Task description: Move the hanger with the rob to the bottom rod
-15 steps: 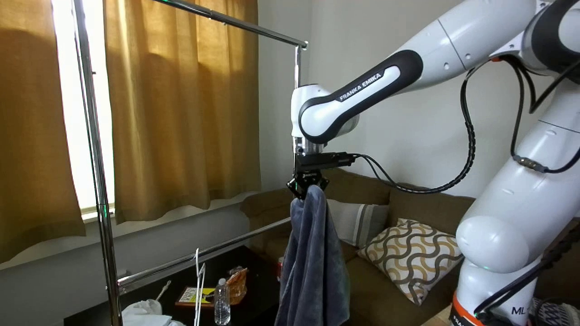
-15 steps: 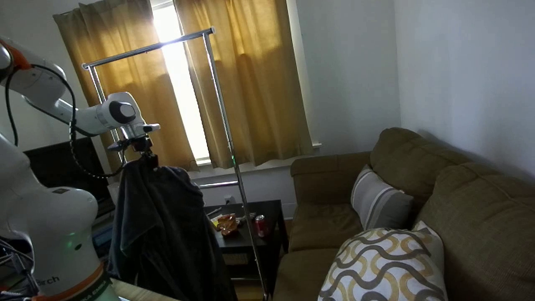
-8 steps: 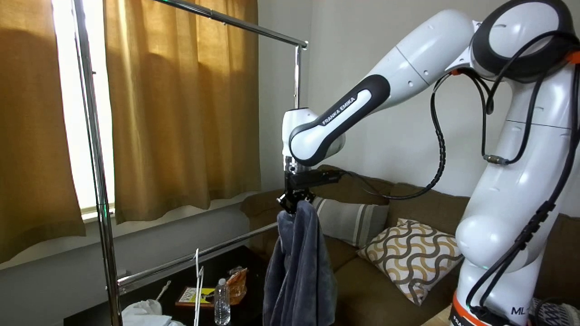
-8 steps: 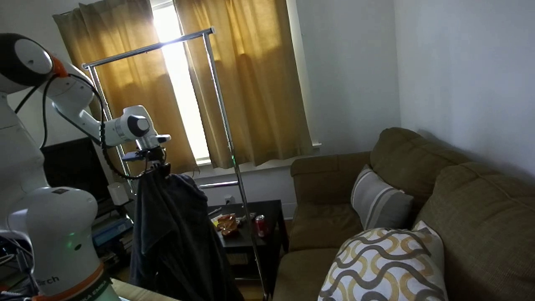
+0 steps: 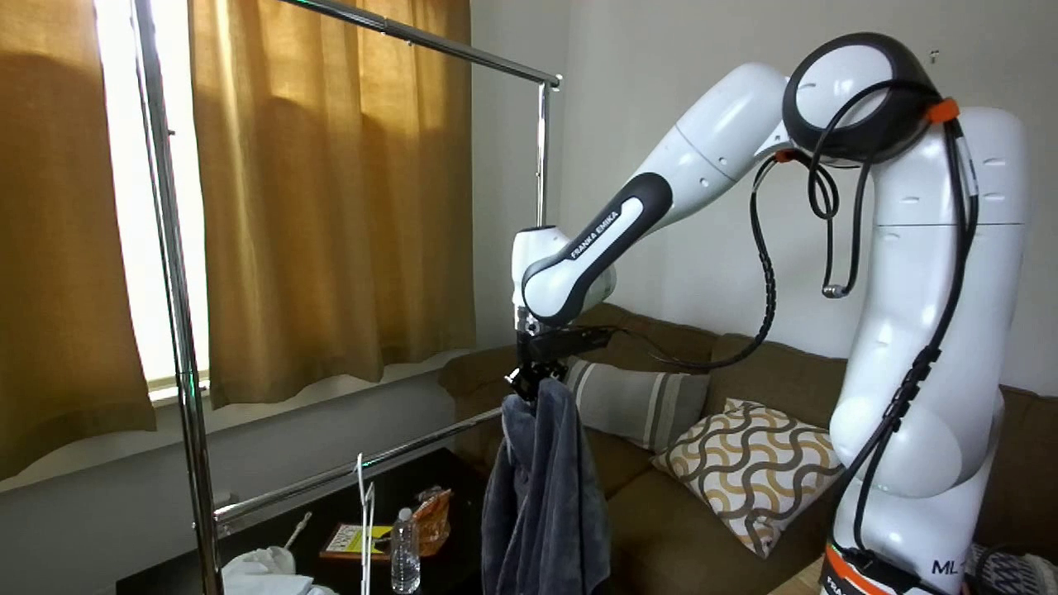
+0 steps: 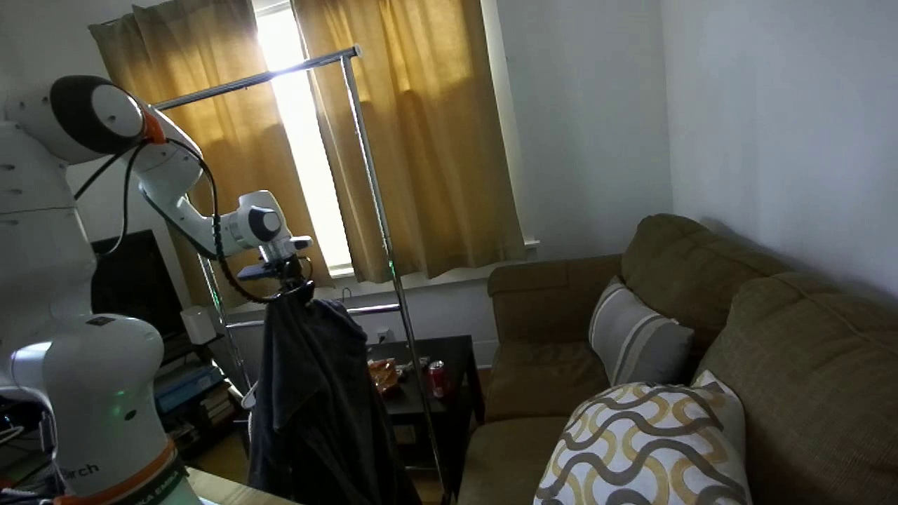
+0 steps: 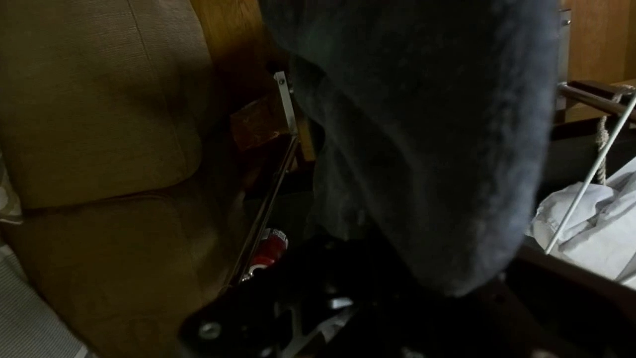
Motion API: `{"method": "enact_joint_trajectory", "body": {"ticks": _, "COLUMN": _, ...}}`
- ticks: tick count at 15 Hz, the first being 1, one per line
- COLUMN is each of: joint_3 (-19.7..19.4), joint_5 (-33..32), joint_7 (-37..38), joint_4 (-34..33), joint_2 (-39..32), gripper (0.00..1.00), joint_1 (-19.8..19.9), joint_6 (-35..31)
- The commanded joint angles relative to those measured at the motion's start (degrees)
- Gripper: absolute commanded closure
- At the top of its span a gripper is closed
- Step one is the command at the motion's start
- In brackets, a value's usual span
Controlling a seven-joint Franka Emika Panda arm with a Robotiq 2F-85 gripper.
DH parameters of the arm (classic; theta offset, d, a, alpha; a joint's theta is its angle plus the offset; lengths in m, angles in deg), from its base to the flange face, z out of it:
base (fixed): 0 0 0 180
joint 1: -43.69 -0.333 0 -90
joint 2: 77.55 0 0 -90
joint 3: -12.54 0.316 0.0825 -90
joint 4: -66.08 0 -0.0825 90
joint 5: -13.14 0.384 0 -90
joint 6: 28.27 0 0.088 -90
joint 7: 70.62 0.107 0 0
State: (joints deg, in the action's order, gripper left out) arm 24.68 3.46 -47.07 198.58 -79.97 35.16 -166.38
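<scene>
The dark grey robe (image 5: 541, 496) hangs from my gripper (image 5: 536, 387) in both exterior views (image 6: 316, 400). My gripper is shut on the robe's top; the fingertips are hidden in cloth. The robe's hanger is mostly hidden; a thin hook shape (image 6: 346, 293) shows beside the robe's top in an exterior view, perhaps its hook. The bottom rod (image 5: 430, 438) runs behind the robe, which covers part of it in both exterior views (image 6: 375, 308). I cannot tell if they touch. In the wrist view the robe (image 7: 422, 149) fills the middle.
A white hanger (image 5: 366, 512) hangs on the bottom rod. The rack has a top rod (image 5: 446, 47) and chrome posts (image 6: 375, 196). A dark low table (image 6: 456, 351) bears a red can (image 6: 438, 379), a bottle (image 5: 405, 549) and an orange bag (image 5: 432, 522). A brown sofa (image 6: 554, 301) stands beside it.
My gripper has moved down with the robe in both exterior views, leftward in one and rightward in the other. It stays shut on the robe. The rack has not moved.
</scene>
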Motion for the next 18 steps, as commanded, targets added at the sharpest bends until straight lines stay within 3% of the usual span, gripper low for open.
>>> {"method": "enact_joint_trajectory", "body": {"ticks": 1, "joint_3": -2.26, "joint_5": 0.25, "joint_7": -4.16, "joint_4": -3.21, "joint_2": -4.22, "gripper": 0.98, "joint_1": -0.11, "joint_6": -2.03}}
{"method": "enact_joint_trajectory", "body": {"ticks": 9, "joint_3": -4.44, "joint_5": 3.44, "joint_7": -9.78, "joint_4": -5.9, "joint_2": -10.95, "gripper": 0.98, "joint_1": -0.28, "joint_6": -4.98}}
{"method": "enact_joint_trajectory", "body": {"ticks": 18, "joint_3": -4.41, "joint_5": 10.01, "joint_7": -14.41, "joint_4": -6.48, "joint_2": -12.54, "gripper": 0.98, "joint_1": 0.94, "joint_6": -4.77}}
